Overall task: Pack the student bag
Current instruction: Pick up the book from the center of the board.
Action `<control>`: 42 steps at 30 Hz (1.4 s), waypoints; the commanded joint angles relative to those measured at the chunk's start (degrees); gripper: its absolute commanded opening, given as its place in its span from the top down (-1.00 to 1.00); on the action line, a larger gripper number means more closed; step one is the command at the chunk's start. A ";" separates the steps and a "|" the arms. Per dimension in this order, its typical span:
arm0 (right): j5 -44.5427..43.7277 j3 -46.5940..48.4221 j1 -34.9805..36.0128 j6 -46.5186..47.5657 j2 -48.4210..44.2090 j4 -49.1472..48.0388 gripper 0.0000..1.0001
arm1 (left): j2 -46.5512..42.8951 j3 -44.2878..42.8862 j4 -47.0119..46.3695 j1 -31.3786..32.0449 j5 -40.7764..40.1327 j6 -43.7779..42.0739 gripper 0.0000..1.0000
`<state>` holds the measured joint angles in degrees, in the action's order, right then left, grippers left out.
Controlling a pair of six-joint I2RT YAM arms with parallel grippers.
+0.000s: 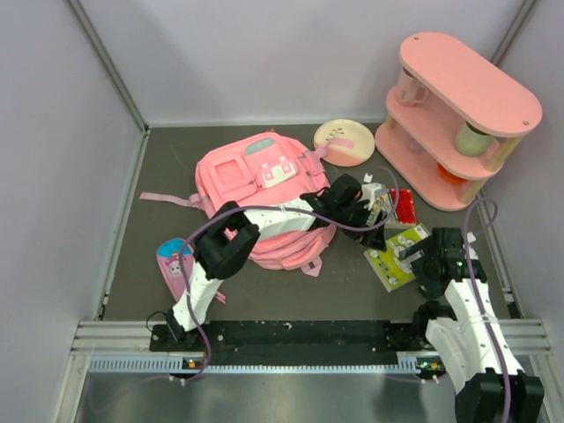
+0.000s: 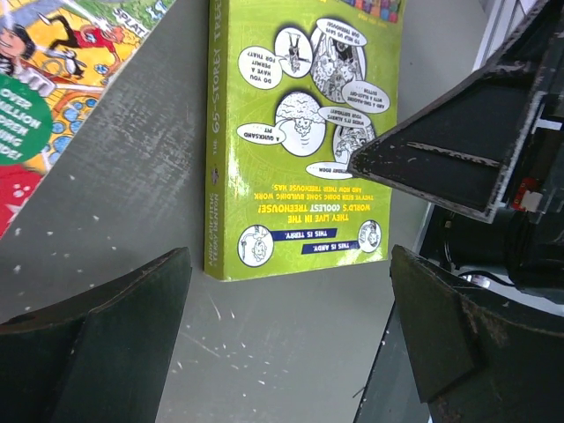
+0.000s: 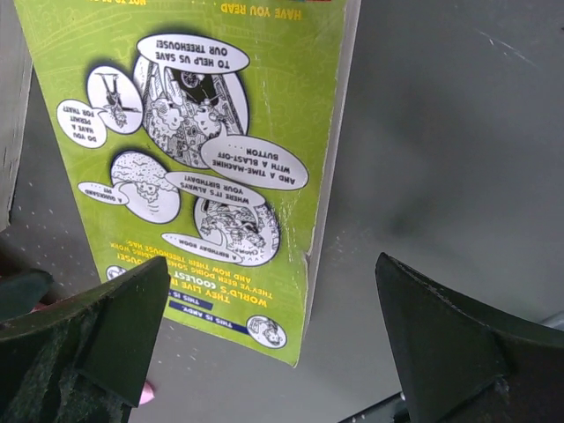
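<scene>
Grippers wide open over green book, student bag at mid-table

Student bag (image 1: 256,189) lies flat in the middle of the table (image 1: 291,295), front pockets and patch facing up, with the left arm stretched across its near right side. Just right of it, the left gripper (image 1: 377,210) hangs with jaws spread wide and nothing between them; its wrist view shows a green book (image 2: 300,132) lying flat below, with a colourful book (image 2: 53,88) beside it. The right gripper (image 1: 416,256) hovers over the same green book from the near side, jaws equally wide, holding nothing. A small pink pouch (image 1: 175,264) lies near the left arm's base. A pink shelf (image 1: 454,119) and a round plate (image 1: 344,141) sit at the far right
</scene>
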<state>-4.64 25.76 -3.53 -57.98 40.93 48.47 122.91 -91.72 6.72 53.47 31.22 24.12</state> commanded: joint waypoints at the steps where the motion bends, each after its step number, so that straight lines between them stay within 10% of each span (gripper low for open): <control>1: -0.19 -1.41 -0.60 -1.17 -1.64 -1.97 -0.98 | 2.76 -3.37 -3.91 0.58 3.49 1.19 -0.97; 19: 4.46 -4.14 -0.69 3.48 1.43 -13.22 -0.70 | 7.60 -1.62 -8.22 2.16 6.39 6.03 -0.82; 27: 10.88 -4.66 -0.60 7.44 0.04 -14.98 -0.26 | 6.38 -0.65 -8.22 3.39 7.01 6.56 -0.23; 34: 14.31 -5.02 -0.69 8.49 -3.92 -15.33 0.51 | 2.86 2.42 -8.39 3.74 5.17 6.47 0.03; 42: 16.59 -4.66 -0.60 9.28 -5.68 -16.56 0.53 | 3.03 1.90 -8.13 3.74 6.13 6.38 0.15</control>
<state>0.80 20.88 -4.67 -47.88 35.99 39.90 129.10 -89.69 1.26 54.30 30.55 29.50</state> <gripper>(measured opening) 0.272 0.445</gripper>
